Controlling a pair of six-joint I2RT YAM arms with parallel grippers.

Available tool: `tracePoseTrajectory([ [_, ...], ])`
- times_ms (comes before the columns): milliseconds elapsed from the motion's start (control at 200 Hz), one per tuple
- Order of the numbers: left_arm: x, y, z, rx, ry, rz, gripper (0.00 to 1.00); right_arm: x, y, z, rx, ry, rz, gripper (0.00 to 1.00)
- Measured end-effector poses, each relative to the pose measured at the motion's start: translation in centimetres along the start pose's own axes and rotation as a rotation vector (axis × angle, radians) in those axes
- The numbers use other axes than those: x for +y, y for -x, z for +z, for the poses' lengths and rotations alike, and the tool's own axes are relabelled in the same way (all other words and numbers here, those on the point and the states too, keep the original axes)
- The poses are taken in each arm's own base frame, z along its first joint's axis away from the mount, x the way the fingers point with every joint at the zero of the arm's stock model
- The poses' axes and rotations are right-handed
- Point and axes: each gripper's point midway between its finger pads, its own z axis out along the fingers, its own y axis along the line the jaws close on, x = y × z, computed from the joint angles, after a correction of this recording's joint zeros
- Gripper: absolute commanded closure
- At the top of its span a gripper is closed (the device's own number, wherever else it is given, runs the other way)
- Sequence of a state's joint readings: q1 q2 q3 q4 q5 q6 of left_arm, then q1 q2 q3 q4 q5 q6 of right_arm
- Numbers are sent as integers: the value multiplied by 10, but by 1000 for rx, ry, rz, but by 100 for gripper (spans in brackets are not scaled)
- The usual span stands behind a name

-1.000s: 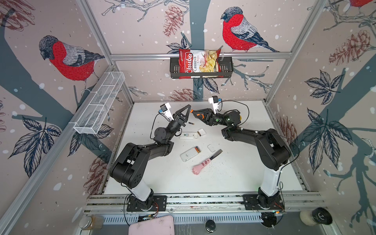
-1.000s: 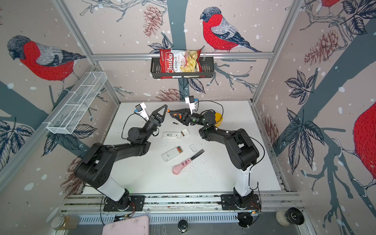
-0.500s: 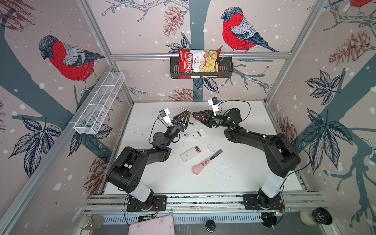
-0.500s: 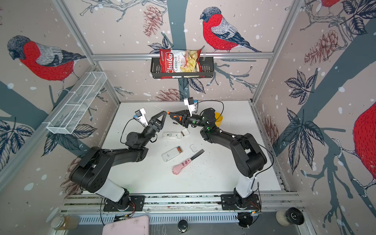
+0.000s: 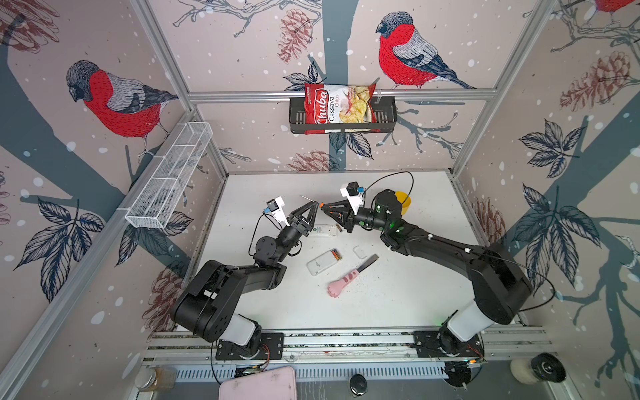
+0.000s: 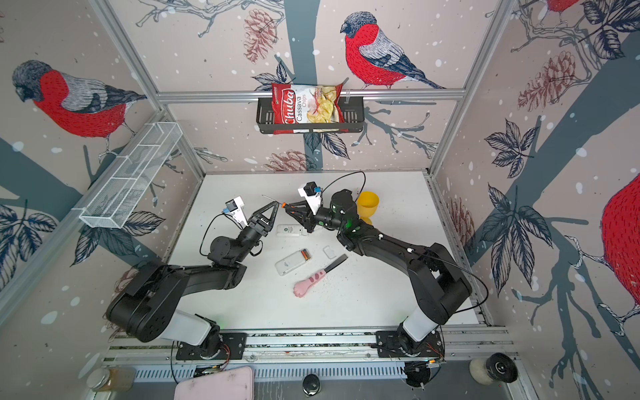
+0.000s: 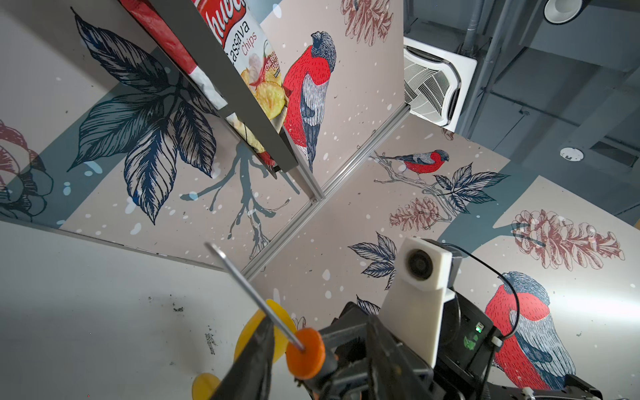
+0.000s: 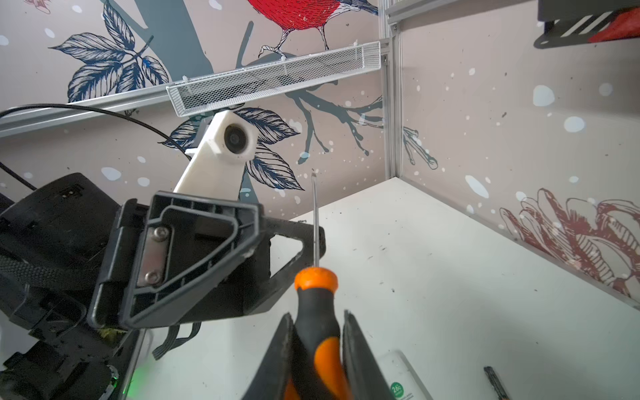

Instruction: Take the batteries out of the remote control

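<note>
The right gripper [image 8: 318, 332] is squeezing the screwdriver [image 8: 313, 287] by its handle. The left gripper [image 5: 313, 207], shut a moment ago, is now standing open right by its thin metal end. The open remote [image 5: 320, 264] in the middle is still holding the batteries [image 5: 336, 255], so unloading is waiting.

the white table [image 5: 398, 304] has two white remotes on it. the back remote [image 5: 323, 230] lies flat. the front remote [image 5: 320, 264] shows batteries [image 5: 336, 255] in its open end. a small white lid [image 5: 359, 251], a pink paw tool [image 5: 346, 280] and a yellow cup [image 6: 369, 202] sit there too.
</note>
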State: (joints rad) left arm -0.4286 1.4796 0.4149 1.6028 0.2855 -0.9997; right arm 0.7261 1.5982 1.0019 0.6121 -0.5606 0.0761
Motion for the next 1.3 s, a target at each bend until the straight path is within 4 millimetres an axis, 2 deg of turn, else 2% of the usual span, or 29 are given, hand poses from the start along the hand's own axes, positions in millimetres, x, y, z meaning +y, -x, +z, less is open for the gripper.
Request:
tracePoseTrajectory([
  [465,-2,-10,-6,22,0,-12,60,-5,8,-10,-20,-71,-46,95],
  [680,-5,-10,-7,21,-6,6,60,-16,17,-15,-39,-16,90,94],
  [921,-7,-8,-8,18,-10,21,61,-2,11,-13,-27,118,237,92],
  [1301,-7,-8,-8,17,-11,22,69,-1,11,-10,-42,258,405,92],
])
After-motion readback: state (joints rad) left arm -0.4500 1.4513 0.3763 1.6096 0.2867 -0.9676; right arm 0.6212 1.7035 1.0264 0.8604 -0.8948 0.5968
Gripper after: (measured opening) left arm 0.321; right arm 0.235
